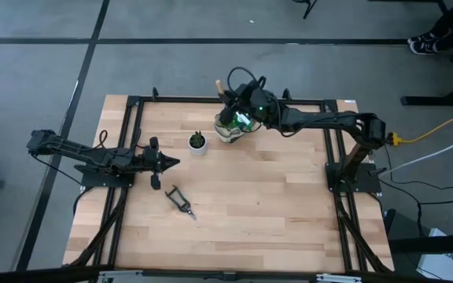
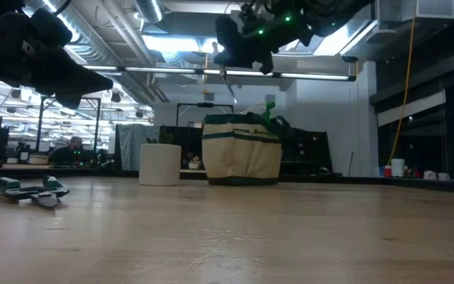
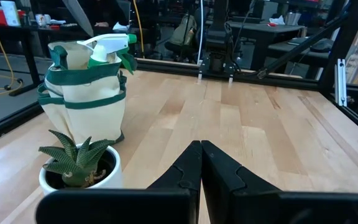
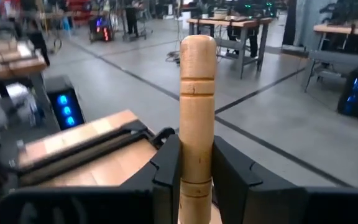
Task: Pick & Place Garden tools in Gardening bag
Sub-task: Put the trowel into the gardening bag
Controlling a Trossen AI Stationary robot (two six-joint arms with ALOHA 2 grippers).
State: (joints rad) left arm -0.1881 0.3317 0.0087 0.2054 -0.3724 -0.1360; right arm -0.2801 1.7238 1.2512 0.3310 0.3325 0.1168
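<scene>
The tan gardening bag (image 1: 230, 130) with green trim stands at the table's far middle, and a green spray bottle (image 3: 107, 47) sticks out of its top. My right gripper (image 1: 230, 98) hovers above the bag (image 2: 241, 150), shut on a pale wooden-handled tool (image 4: 197, 93). I cannot tell which kind of tool it is. Black pruning shears (image 1: 181, 202) lie flat on the table near the left middle. My left gripper (image 1: 163, 163) is shut and empty, left of the plant pot, above the table. My right gripper pinches the tool's wooden handle (image 4: 197, 163) between its two fingers (image 4: 167, 167), and the handle's rounded free end (image 4: 197, 46) sticks out past the fingertips. The tool is lifted clear. A thin metal part (image 2: 228, 87) slants down from the gripper above the bag's opening.
A small white pot with a spiky green plant (image 1: 198, 142) stands just left of the bag, between it and my left gripper; it also shows in the left wrist view (image 3: 79, 163). Black frame rails (image 1: 333, 149) run along the table's sides. Bare wood (image 1: 266, 204) lies at the near right.
</scene>
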